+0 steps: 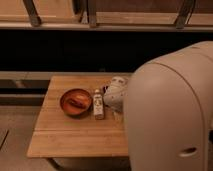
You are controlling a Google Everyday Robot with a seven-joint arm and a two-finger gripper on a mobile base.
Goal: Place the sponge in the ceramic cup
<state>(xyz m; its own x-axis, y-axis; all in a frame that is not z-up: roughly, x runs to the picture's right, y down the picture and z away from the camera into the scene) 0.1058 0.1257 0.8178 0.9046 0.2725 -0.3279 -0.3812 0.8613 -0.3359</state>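
- A wooden bench [65, 135] is standing before a dark wall.
- An orange bowl [64, 107] is sitting there, a small bottle [98, 105] at its 3 o'clock.
- The gripper [116, 93] is hovering at the bottle's 3 o'clock; whether spread or pressed together, I cannot tell.

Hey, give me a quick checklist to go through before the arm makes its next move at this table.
1. Bowl upright on the table: ok.
2. Sponge found: cannot tell; a dark piece lies in the bowl.
3. Gripper placed: ok, above the table, right of the bottle.
4. Path to bowl free: not ok, the upright bottle stands between gripper and bowl.
5. Table's right side in view: not ok, the arm hides it.
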